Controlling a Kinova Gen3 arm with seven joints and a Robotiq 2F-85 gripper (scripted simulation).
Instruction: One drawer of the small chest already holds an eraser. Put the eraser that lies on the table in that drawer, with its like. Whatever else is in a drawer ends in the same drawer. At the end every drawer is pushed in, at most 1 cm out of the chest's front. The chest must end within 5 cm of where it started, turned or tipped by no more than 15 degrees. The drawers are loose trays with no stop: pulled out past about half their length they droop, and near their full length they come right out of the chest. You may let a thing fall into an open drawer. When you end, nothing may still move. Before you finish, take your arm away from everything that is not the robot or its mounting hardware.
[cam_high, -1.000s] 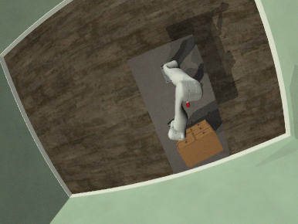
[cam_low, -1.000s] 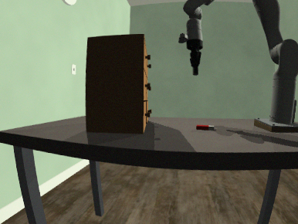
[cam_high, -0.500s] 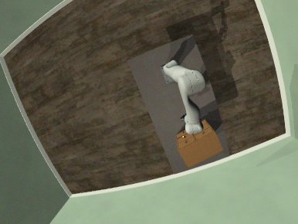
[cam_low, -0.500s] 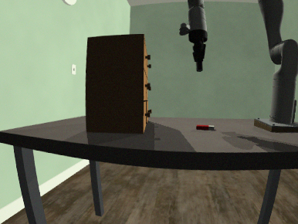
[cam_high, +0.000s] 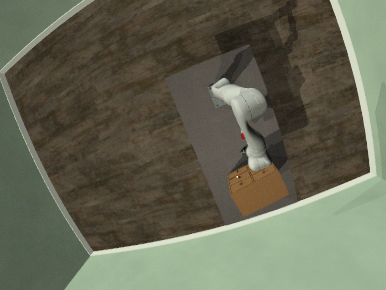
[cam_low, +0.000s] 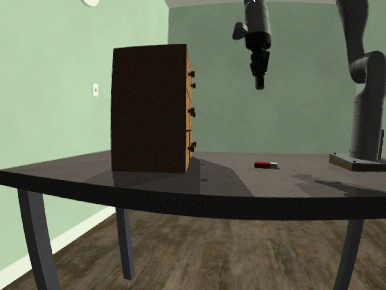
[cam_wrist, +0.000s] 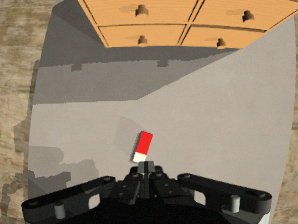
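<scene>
Closed claw, empty, above table; eraser below, well apart from chest; open air around.

Small rectangular eraser, red with a white end, is lying flat on the grey table; in the wrist view, red end is pointing to one o'clock, white to seven. Orange-brown wooden chest is standing upright at the eraser's twelve o'clock, well apart. Its dark-knobbed wooden drawers are sitting roughly flush.
</scene>
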